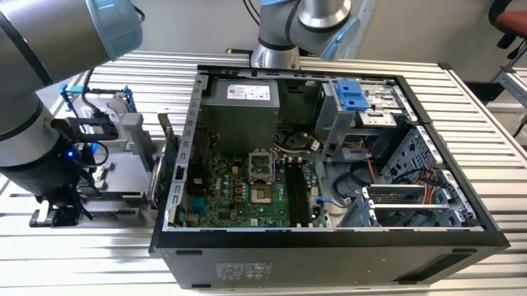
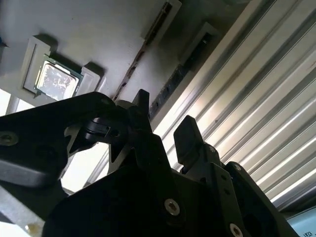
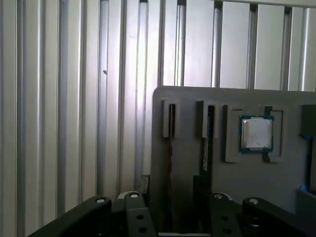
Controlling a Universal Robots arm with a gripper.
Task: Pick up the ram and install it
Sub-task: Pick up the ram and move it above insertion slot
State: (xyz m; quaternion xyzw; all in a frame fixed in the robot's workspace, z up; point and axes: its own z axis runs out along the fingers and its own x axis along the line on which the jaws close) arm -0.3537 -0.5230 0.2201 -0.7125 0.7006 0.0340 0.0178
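The tool [image 3: 174, 210] is hanging released, fingers [image 3: 131, 210] spread wide, and the ram [image 3: 171, 148] is sitting on edge in a grey holder [image 3: 197, 101] slot just ahead, lining up with the gap between them.

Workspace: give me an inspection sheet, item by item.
Surface: slatted metal table, bearing an open computer case.
Job's things: ram stands edge-on in a grey tray slot, not yet lifted.
Clutter: processor chip resting in the tray.
Grippers: hand open and empty, close to the ram.
Cables: wire bundle inside the case.
Surroundings: red chair beyond the table.
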